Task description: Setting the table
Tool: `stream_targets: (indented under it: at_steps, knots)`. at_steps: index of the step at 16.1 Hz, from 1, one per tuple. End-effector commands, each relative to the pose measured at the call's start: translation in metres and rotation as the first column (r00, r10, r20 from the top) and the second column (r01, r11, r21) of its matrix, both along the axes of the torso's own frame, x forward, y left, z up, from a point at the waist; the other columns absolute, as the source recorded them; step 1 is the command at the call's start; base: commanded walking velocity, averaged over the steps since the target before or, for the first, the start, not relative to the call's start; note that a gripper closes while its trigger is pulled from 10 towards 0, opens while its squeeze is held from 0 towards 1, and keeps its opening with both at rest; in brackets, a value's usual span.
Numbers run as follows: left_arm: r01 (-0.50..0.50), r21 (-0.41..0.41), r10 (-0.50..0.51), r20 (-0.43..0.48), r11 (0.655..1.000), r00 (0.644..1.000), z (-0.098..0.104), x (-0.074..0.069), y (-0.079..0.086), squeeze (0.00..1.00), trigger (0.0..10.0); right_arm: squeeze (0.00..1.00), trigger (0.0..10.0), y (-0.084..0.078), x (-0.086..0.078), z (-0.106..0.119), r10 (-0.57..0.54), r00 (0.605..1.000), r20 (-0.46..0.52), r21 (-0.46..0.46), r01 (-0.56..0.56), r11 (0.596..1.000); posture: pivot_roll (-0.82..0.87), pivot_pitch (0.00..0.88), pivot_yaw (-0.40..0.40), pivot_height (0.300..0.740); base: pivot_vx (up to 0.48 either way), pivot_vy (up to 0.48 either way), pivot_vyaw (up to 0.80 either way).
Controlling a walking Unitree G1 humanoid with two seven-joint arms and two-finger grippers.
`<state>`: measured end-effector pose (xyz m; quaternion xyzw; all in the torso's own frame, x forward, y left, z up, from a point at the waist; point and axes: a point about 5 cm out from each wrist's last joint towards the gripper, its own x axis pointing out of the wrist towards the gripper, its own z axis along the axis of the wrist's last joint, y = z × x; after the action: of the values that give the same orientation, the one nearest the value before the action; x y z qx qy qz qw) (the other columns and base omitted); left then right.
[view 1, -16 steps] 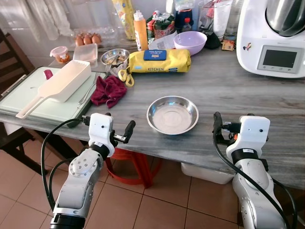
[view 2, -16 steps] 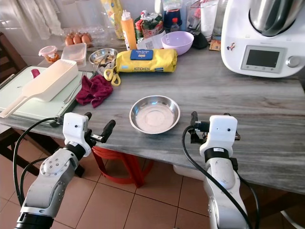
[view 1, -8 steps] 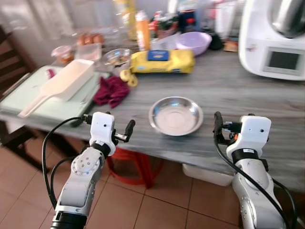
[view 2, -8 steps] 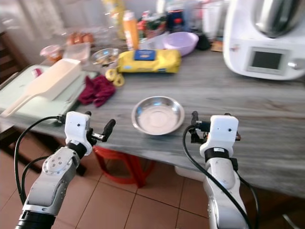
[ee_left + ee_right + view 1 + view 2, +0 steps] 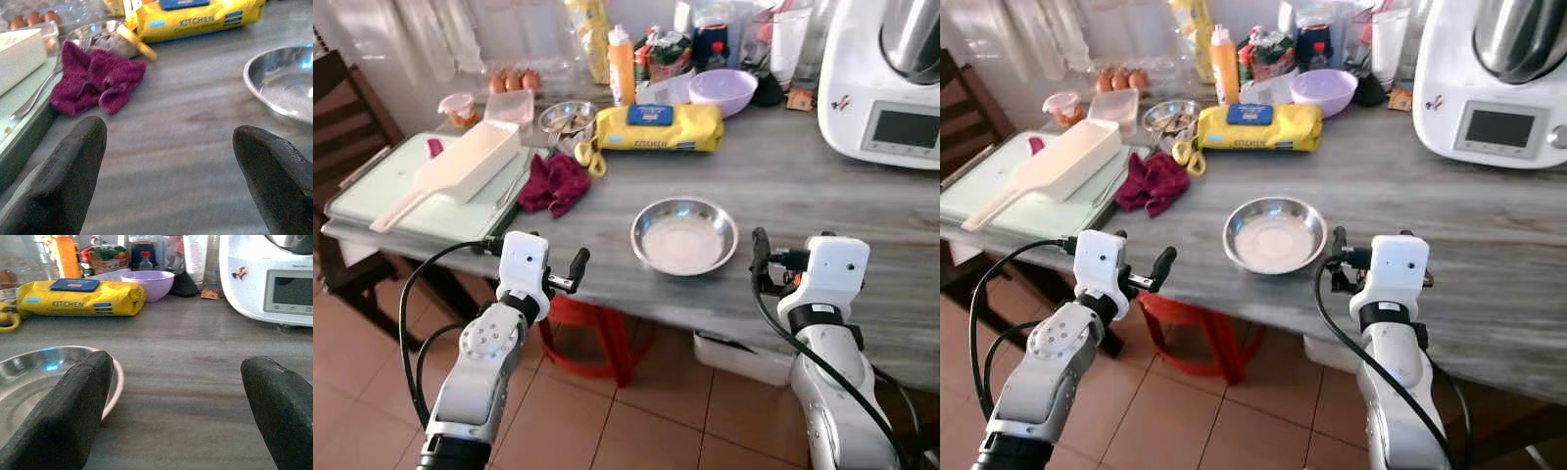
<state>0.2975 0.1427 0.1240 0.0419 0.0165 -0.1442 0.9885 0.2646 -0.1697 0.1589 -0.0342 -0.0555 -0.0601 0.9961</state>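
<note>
An empty steel bowl [image 5: 684, 235] rests on the grey wooden table [image 5: 803, 186], close to its front edge. My left gripper [image 5: 534, 247] is held at that edge, left of the bowl, open with nothing between its fingers [image 5: 68, 171]. Right of the bowl, my right gripper [image 5: 791, 250] is level with the same edge, also open and empty. In the right wrist view the bowl [image 5: 44, 377] lies just past one of the fingers [image 5: 73, 416]. A fork [image 5: 34, 93] lies on the tray in the left wrist view.
A maroon cloth [image 5: 554, 183], a yellow kitchen-roll pack [image 5: 658, 127], a purple bowl [image 5: 722, 88] and a small steel bowl of cutlery [image 5: 566, 117] sit behind. A white scoop [image 5: 460, 168] lies on a green tray [image 5: 372, 196]. White kitchen machine [image 5: 891, 78] at right. Red stool [image 5: 597, 323] under the table; dark chair [image 5: 342, 108] at left.
The whole picture has shifted slightly and sharpened after a blur, so the camera moved. Both grippers moved with it, and the things on the table hold their places.
</note>
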Motion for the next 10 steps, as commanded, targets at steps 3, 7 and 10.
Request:
stream_targets:
  at_steps: [3, 7, 10]
  knots:
    - [-0.018, 0.017, 0.018, -0.016, 1.0, 1.0, -0.002, -0.0011, 0.0062, 0.0, 10.0, 0.0, 10.0, 0.0032, 0.0002, 0.0003, 0.014, 1.0, 0.003, 0.017, -0.014, 1.0, -0.16, 0.073, 0.125, 0.74, -0.31, 0.0, 0.0]
    - [-0.014, 0.019, 0.015, -0.016, 1.0, 1.0, -0.0018, -0.0017, 0.0061, 0.0, 10.0, 0.0, 10.0, 0.0027, 0.0002, -0.0005, 0.011, 1.0, 0.001, 0.022, -0.011, 1.0, -0.16, 0.074, 0.126, 0.74, -0.319, 0.0, 0.0]
    - [-0.013, 0.021, 0.013, -0.017, 1.0, 1.0, -0.0019, -0.0023, 0.0056, 0.0, 10.0, 0.0, 10.0, 0.0019, 0.0005, -0.0007, 0.008, 1.0, 0.0, 0.024, -0.008, 1.0, -0.16, 0.075, 0.126, 0.74, -0.32, 0.0, 0.0]
